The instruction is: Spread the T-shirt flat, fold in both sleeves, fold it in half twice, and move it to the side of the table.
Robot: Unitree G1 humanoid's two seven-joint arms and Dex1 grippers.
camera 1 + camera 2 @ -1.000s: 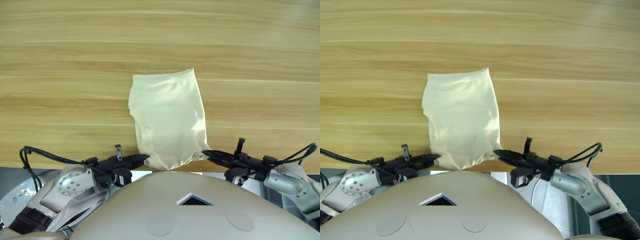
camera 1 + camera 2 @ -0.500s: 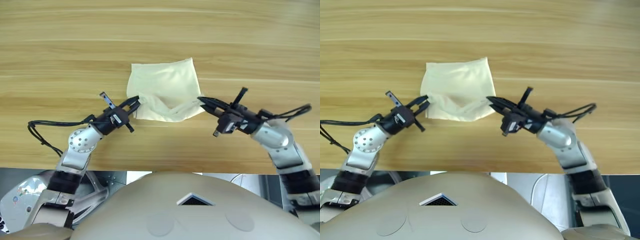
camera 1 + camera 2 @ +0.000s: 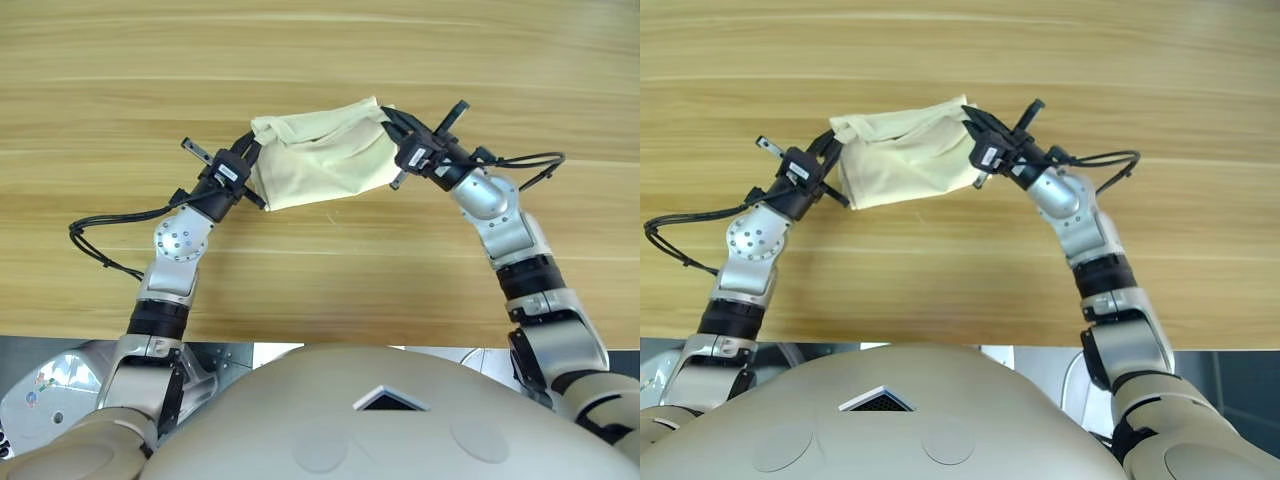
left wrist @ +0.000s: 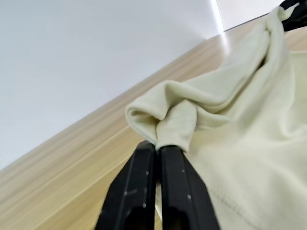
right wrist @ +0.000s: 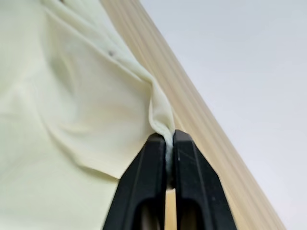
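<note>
Pale yellow T-shirt is held stretched betw. both tools over the wooden desk, approx. mid-width, toward the far side. L tool is clamped shut on the shirt's left upper corner, w/ a bunched fold pinched at its tips. R tool is likewise closed on the right upper corner, cloth nipped betw. its fingers. The lower edge is draped downward; contact w/ the desk can't be told.
</note>
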